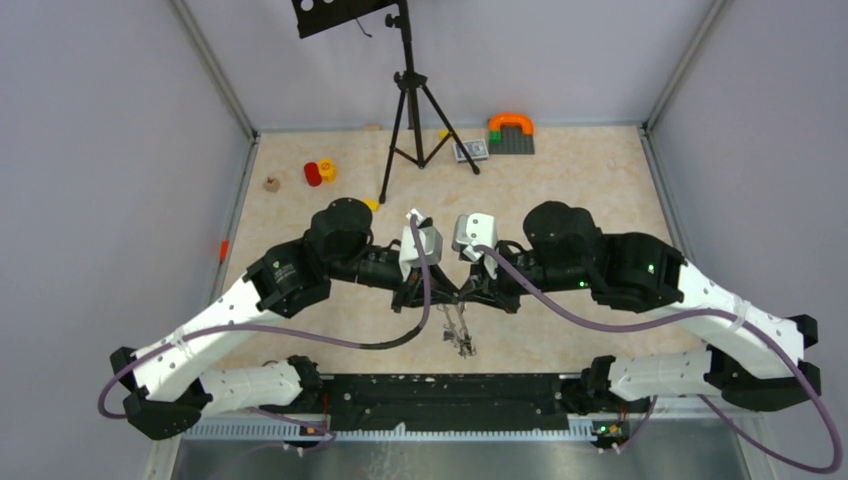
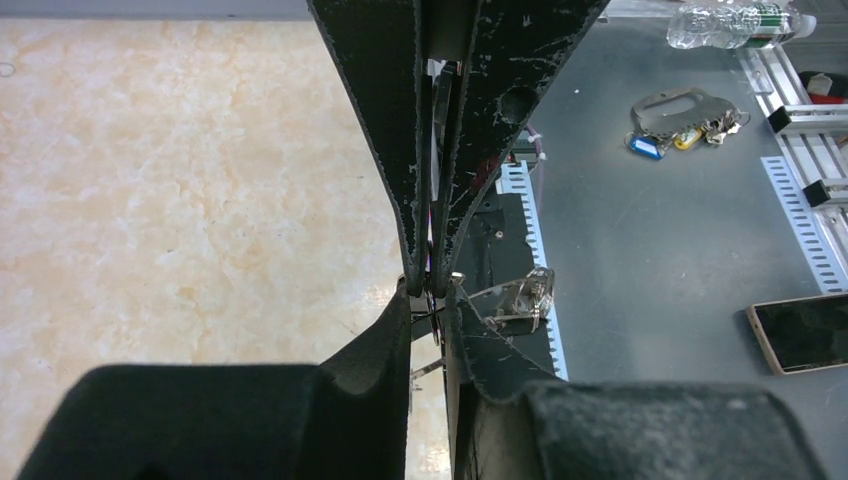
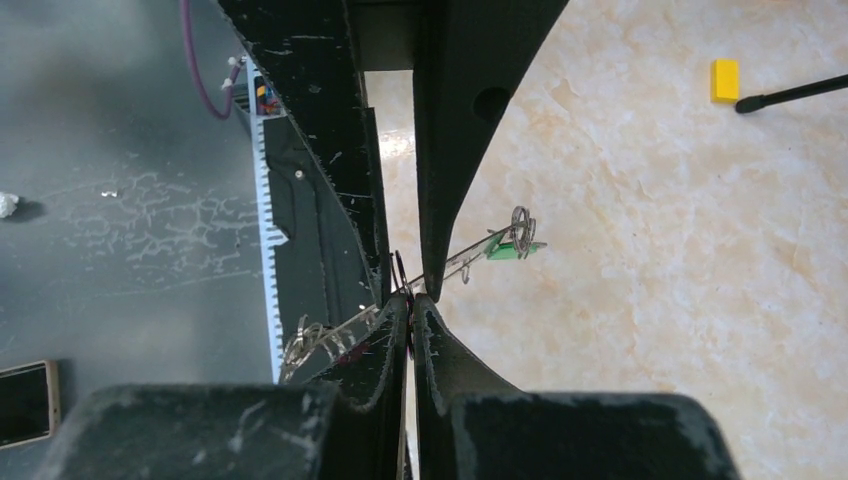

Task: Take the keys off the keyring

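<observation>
- Right gripper: fingers pressed together, pinching the thin keyring.
- Left gripper: tip to tip with it, narrow gap; grip cannot be told.
- Keys: hanging below both tips, near the table's front edge.

Robotics lab test cell, grey partition walls, tripod on marbled tabletop, scattered toy blocks

Bright even light, soft shadows; left gripper base blurred close-up.
</observation>
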Controlling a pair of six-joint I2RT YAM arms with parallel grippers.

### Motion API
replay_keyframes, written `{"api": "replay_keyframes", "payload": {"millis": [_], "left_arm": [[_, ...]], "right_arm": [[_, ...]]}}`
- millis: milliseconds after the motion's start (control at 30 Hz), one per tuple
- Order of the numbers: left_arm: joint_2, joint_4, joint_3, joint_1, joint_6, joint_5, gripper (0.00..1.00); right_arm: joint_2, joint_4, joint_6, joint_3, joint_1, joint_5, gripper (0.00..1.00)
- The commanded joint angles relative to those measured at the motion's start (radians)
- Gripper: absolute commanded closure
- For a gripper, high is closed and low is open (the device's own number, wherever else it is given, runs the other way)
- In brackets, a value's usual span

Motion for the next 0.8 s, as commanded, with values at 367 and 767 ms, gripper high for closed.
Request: {"api": "replay_keyframes", "payload": {"millis": [367, 767], "left_arm": [[-0.017, -0.010, 0.035, -0.004, 0.002, 0.004, 0.70], [-0.015, -0.007, 0.036, -0.004, 0.007, 0.008, 1.00]], "right_arm": [[-0.041, 0.077, 0.000, -0.005, 0.007, 0.010, 1.00], [-0.040, 0.078, 0.002, -0.007, 0.007, 0.000, 1.00]]}}
